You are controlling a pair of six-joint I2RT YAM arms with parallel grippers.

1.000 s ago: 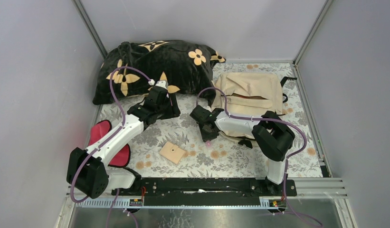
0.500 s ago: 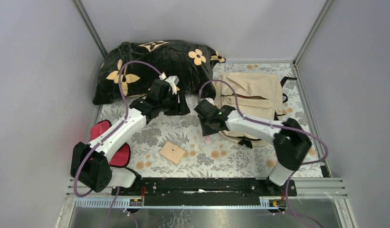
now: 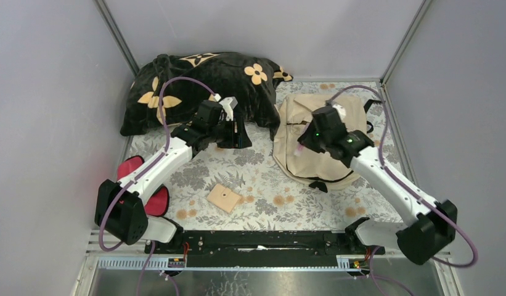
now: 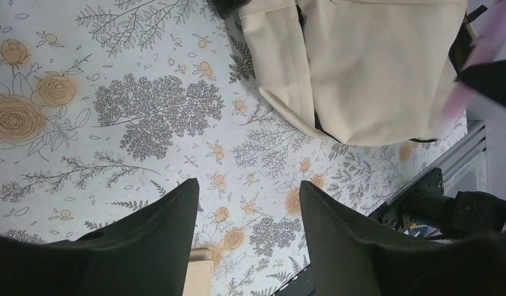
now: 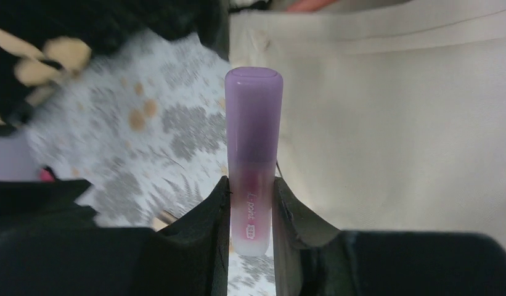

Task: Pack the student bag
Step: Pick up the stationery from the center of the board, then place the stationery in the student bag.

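Note:
The student bag [image 3: 355, 114], soft beige fabric with dark zipper lines and black straps, lies flat at the back right. It also shows in the left wrist view [image 4: 361, 68] and the right wrist view [image 5: 410, 123]. My right gripper [image 3: 301, 145] hangs over the bag's left part, shut on a purple-pink marker [image 5: 253, 142] that sticks out past the fingertips [image 5: 220, 191]. The bag's opening is not plain to see. My left gripper [image 3: 239, 132] is open and empty above the floral table, between the pillow and the bag; its fingers [image 4: 170, 222] frame bare tablecloth.
A large black flower-patterned pillow [image 3: 201, 77] fills the back left. A red-and-black pouch [image 3: 134, 179] lies at the left edge. A small tan square pad [image 3: 224, 198] lies front centre, its corner also in the left wrist view [image 4: 198, 280]. Metal frame rails bound the table.
My right arm has swung from the table's middle up and right over the bag, carrying the marker. My left gripper has shifted a little to the right.

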